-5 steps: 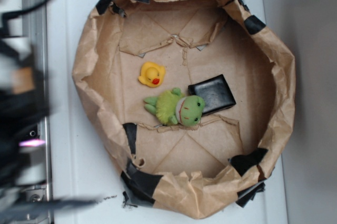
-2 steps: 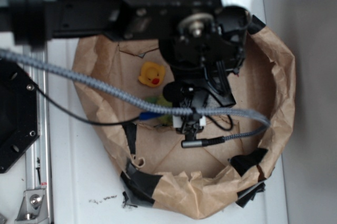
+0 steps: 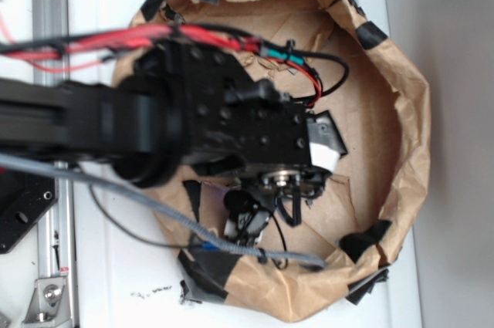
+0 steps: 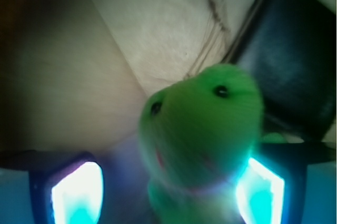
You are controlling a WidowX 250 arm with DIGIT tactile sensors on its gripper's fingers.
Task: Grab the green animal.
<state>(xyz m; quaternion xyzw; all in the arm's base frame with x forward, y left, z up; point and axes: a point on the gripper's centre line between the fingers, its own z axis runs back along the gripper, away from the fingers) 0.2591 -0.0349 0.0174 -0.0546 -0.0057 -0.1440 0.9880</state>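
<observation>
The green animal (image 4: 202, 129), a lime-green plush frog with dark eyes and red face marks, fills the middle of the wrist view, head up toward the camera. My gripper (image 4: 168, 195) is open around it. The left finger (image 4: 76, 192) stands apart from the frog. The right finger (image 4: 260, 192) is right at its side. In the exterior view my arm (image 3: 193, 123) covers the frog and the gripper's jaws.
Everything lies inside a crumpled brown paper bowl (image 3: 409, 112) patched with black tape. A black wallet (image 3: 326, 126) lies just right of the frog, also in the wrist view (image 4: 295, 66). The yellow duck is hidden under the arm. Cables hang over the bowl's near rim.
The arm swung in over the bowl, then shifted toward its lower left and down over the frog. It now hides the frog and the duck from the exterior view.
</observation>
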